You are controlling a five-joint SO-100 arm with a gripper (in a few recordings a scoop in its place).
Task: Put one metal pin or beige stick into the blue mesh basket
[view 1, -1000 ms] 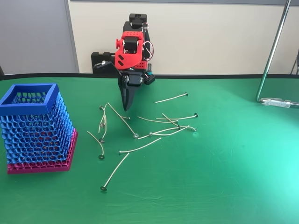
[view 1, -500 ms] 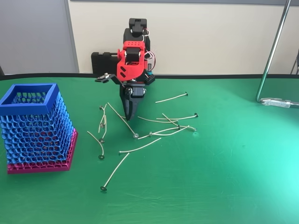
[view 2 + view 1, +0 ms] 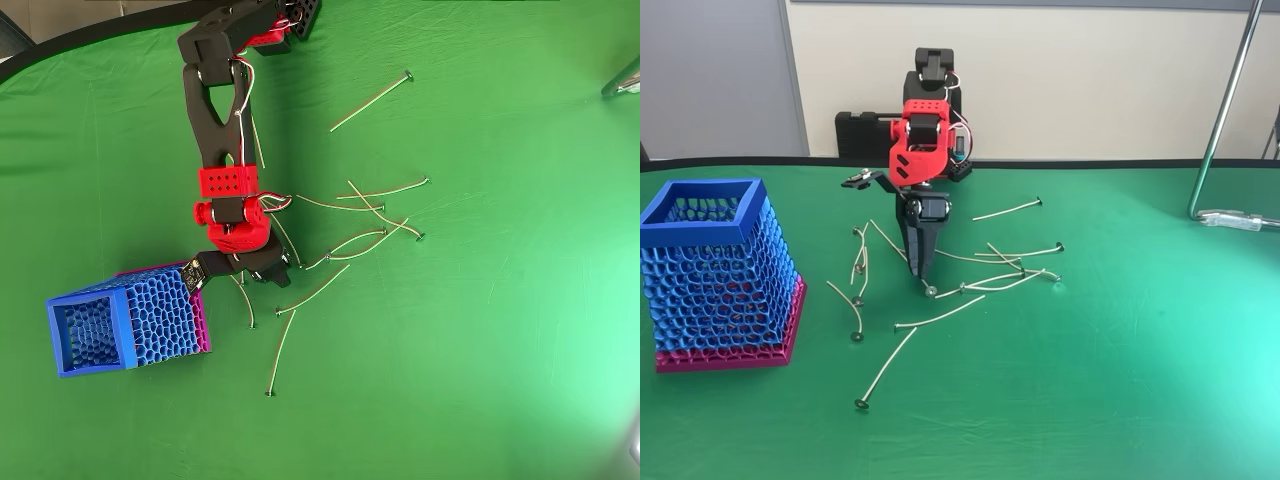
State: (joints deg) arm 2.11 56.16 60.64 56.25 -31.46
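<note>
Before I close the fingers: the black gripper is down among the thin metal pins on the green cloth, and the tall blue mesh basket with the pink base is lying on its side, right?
Not quite. The tall blue mesh basket with the pink base stands upright, open end up, as the fixed view shows. The rest holds: the black gripper is down among the thin metal pins on the green cloth.

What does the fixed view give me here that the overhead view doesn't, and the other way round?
Fixed view alone: the wall behind the table, the metal stand at right, and the gripper tip low over a pin's head. Overhead view alone: a look down into the blue mesh basket, and the arm's full reach. Both: scattered pins on green cloth, the basket apart from them.
</note>
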